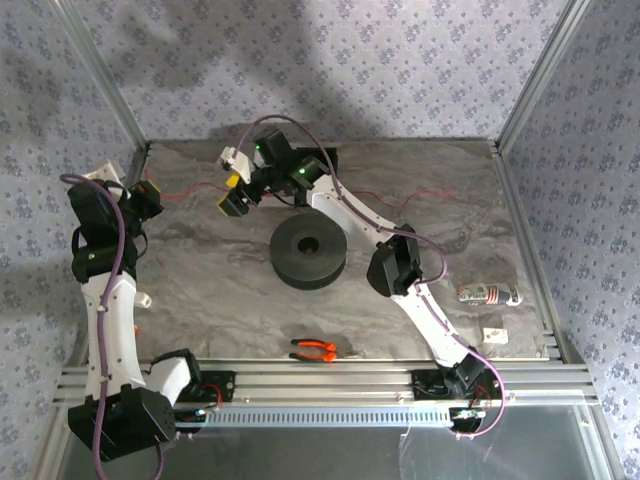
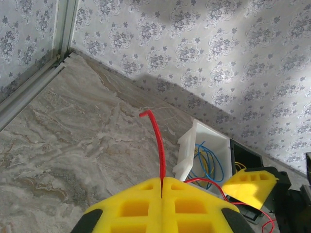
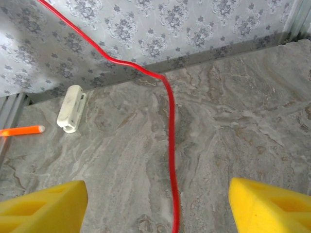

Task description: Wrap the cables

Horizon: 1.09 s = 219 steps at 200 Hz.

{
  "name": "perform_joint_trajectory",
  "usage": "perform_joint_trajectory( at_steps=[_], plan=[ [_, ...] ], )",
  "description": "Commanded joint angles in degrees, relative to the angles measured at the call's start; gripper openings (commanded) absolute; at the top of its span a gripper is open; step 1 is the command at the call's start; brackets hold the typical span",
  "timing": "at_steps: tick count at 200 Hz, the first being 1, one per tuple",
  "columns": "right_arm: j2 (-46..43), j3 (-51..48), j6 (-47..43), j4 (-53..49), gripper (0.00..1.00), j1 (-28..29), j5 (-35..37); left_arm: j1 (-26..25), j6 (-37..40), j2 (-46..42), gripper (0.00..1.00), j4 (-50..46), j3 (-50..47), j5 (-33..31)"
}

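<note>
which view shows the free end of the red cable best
Left wrist: the tip of the red cable sticks up from the shut left gripper. Right wrist shows a stretch inside the open right gripper; top external, a faint thread.

Overhead plus close wrist views; shared cable [image 3: 171, 145]

Left hand [image 2: 161, 188] pinched tight, right hand [image 3: 158, 204] wide.

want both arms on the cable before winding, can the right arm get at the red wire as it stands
Probably yes: the red wire runs between the open fingers of the right tool, and nothing else sits in that gap.
</note>
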Motion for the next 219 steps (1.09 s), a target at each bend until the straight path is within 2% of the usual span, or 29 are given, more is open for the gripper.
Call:
perform_joint_trajectory(
  at_steps=[1, 34, 63, 111, 219],
  plan=[
    [1.36, 1.94, 1.39, 1.85, 0.73, 0.01, 1.63, -0.39, -1.2, -1.3, 0.0, 2.95, -0.03, 1.97],
    [1.72, 1.94, 1.22, 1.61, 0.61, -0.06, 3.11, -0.33, -1.88, -1.47, 0.0, 3.5, -0.05, 2.62],
    [1.77, 1.77, 1.22, 1.59, 0.29, -0.18, 4.52, -0.35, -2.58, -1.47, 0.0, 4.11, -0.11, 3.24],
    [1.64, 1.59, 0.11, 0.51, 0.0, -0.43, 6.74, -0.4, -2.87, -1.55, 0.0, 4.45, -0.11, 3.33],
    [-4.0, -6.54, -8.43, -6.91, 0.0, -2.1, 12.78, 1.77, -3.21, -1.74, 0.0, 5.32, 0.25, 3.87]
  ],
)
